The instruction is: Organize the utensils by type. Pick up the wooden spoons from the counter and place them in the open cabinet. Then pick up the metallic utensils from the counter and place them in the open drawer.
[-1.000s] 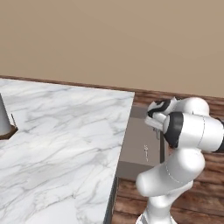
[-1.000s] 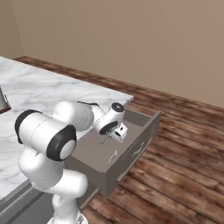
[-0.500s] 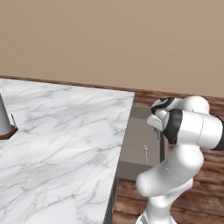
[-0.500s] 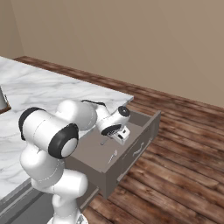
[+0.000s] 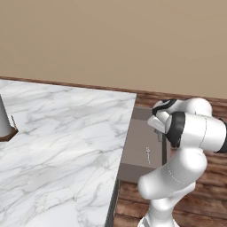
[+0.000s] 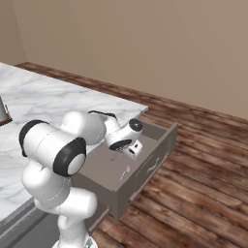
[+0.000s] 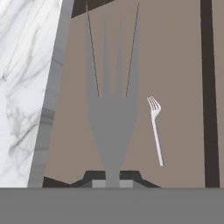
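Over the drawer (image 6: 145, 162), the gripper (image 7: 112, 181) is holding a fork (image 7: 111, 105).
It's clamping the handle, tines pointing away over the drawer floor, while a second fork (image 7: 155, 130) is lying flat inside, beside the counter (image 5: 62, 137).

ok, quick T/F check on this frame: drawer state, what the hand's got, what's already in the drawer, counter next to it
1. The open drawer is pulled out. True.
2. The hand is open and holds nothing. False: it is shut on a grey fork, tines pointing away from the hand camera.
3. A small silvery fork already lies flat on the drawer floor. True.
4. The hand hangs over the counter. False: it is above the drawer's inside.
5. A wooden spoon lies in the drawer. False: the hand view shows just the small fork on the floor there.
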You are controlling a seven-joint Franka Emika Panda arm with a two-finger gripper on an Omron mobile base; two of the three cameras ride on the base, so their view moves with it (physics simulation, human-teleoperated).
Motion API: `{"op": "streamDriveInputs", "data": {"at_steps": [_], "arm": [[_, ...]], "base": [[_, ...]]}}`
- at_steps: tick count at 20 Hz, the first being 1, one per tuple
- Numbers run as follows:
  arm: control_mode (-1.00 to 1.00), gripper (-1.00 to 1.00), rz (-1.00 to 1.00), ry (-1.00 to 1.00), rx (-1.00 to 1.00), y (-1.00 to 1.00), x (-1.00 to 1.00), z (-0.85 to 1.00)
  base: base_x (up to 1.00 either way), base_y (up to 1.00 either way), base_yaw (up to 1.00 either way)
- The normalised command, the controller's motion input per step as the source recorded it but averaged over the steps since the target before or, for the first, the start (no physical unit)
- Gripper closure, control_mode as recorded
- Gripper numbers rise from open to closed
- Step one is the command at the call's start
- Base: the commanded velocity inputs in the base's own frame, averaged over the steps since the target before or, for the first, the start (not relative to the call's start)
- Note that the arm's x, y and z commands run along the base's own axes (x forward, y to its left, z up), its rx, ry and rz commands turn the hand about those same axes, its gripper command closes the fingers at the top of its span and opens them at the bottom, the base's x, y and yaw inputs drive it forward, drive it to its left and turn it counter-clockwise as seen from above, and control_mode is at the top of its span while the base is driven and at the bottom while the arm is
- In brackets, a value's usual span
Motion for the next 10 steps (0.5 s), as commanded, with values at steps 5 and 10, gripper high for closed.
{"op": "streamDriveInputs", "data": {"at_steps": [5,10], "arm": [[-1.00,1.00,0.00,-0.08,0.00,0.21,0.13,-0.02],[-1.00,1.00,0.00,-0.04,0.00,0.05,0.04,-0.09]], "base": [[0.00,0.00,0.00],[0.00,0.00,0.00]]}}
